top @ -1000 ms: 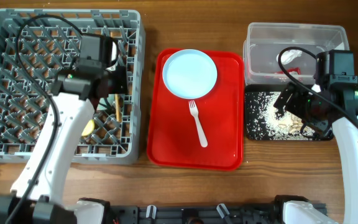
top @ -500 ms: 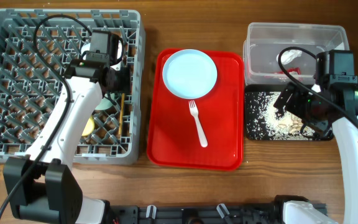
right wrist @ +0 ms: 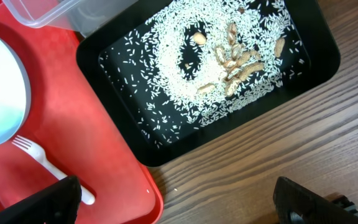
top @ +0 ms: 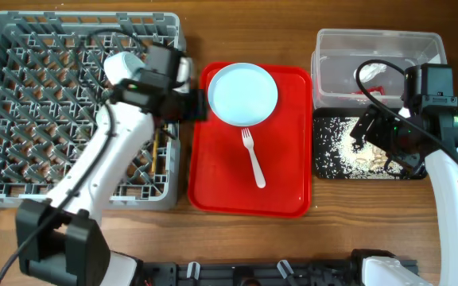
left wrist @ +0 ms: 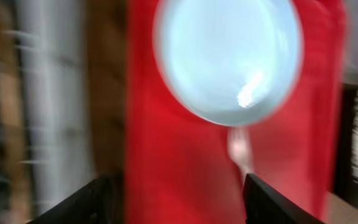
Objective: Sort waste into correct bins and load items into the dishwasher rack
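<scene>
The pale blue plate [top: 242,94] lies at the back of the red tray [top: 213,183], and a white fork [top: 253,156] rests just in front of it. My left gripper [top: 198,104] hovers over the gap between the grey dishwasher rack [top: 22,103] and the tray's left rim, open and empty. The left wrist view is blurred: the plate [left wrist: 229,56] is ahead and the gripper [left wrist: 182,202] holds nothing. My right gripper [top: 372,131] hangs wide open over the black tray [top: 332,151], which holds rice [right wrist: 185,74] and beige scraps [right wrist: 235,62]. A thin wooden chopstick [top: 154,149] lies in the rack.
The clear tub [top: 340,48] stands behind the black tray, with something red and white [top: 374,75] inside it. In the right wrist view, bare wooden table [right wrist: 260,155] lies between the open fingers, with the fork's handle [right wrist: 42,158] at the left.
My left arm has swung right, from over the rack's inside to its right edge beside the red tray, and its jaws have opened. The right arm has not moved.
</scene>
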`<action>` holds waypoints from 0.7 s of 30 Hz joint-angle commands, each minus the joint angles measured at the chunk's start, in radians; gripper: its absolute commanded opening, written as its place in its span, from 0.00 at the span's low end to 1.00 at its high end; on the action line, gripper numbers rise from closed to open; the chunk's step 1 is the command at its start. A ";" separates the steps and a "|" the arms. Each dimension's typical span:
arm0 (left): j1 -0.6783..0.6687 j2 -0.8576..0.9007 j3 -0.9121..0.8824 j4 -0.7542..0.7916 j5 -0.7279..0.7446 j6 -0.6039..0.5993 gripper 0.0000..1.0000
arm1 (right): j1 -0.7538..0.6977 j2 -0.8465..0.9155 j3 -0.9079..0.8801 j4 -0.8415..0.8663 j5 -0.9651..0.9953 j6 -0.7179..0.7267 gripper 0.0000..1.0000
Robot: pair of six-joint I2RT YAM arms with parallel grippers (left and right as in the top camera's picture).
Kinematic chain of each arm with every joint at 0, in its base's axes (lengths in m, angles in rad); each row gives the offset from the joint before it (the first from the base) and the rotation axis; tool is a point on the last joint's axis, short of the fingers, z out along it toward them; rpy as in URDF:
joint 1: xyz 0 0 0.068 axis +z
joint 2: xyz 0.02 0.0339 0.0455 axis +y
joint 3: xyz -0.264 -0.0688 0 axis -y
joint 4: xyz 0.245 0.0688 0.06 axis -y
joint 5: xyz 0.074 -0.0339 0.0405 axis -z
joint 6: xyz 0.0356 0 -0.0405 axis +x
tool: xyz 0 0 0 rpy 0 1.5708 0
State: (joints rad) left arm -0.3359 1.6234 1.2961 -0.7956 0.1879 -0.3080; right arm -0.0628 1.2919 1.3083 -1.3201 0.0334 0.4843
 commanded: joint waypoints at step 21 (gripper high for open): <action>-0.420 0.388 0.005 0.157 -0.228 -0.362 0.62 | -0.004 0.002 0.018 0.009 -0.009 -0.013 1.00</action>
State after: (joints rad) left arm -0.7357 1.9797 1.2961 -0.6167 0.0399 -0.6575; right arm -0.0628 1.2919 1.3083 -1.3182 0.0338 0.4843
